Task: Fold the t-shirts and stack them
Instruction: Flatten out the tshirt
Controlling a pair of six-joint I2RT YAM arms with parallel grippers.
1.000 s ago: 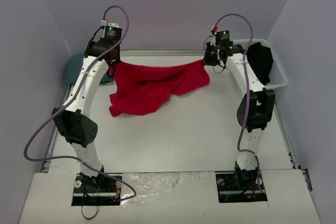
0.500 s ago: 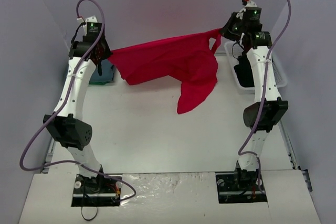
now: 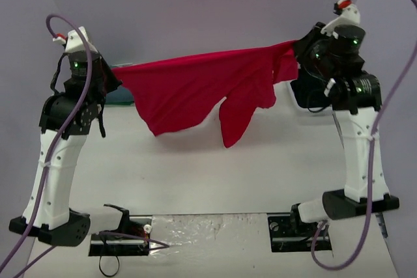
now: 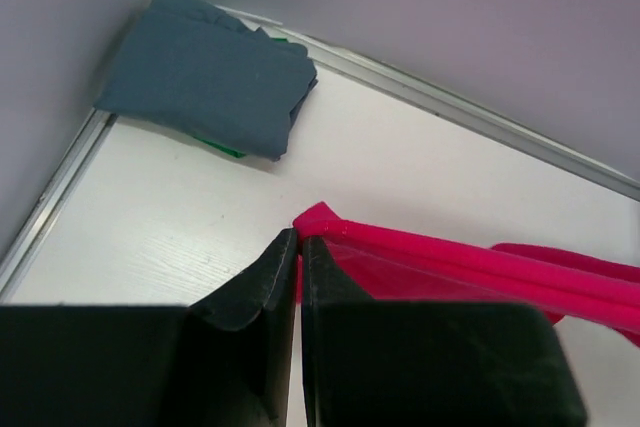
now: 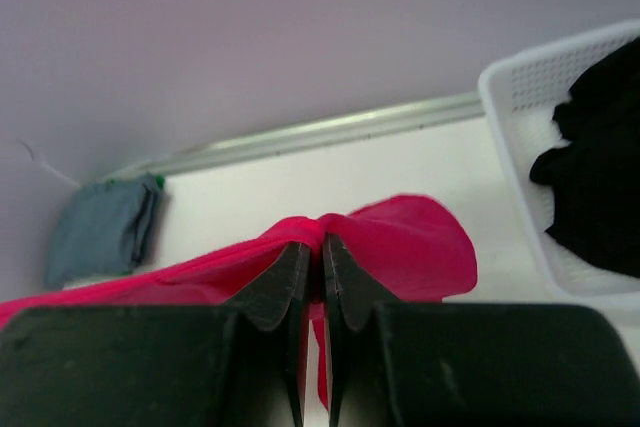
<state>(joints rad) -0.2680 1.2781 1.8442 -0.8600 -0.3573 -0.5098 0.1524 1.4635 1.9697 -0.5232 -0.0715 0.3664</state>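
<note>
The left gripper (image 4: 299,243) is clenched tight on one hemmed edge of the red t-shirt (image 3: 189,89), its fingertips nearly meeting over the cloth. The right gripper (image 5: 321,247) is likewise pinched on a bunched fold at the opposite end. The shirt hangs stretched in the air between them, above the table (image 3: 195,174). The blue-grey t-shirt (image 4: 205,77) lies folded in the table's far left corner. The black t-shirt (image 5: 600,162) sits in the white basket (image 5: 520,87) at the far right.

From above and behind the arm bases (image 3: 300,229), looking down over the whole worktop (image 3: 195,174). From close behind left pincer (image 4: 298,239) and right pincer (image 5: 321,245), facing the far wall (image 3: 208,4). Shared by all three: red t-shirt (image 3: 189,89); by both wrists: blue-grey t-shirt (image 4: 205,77).
</note>
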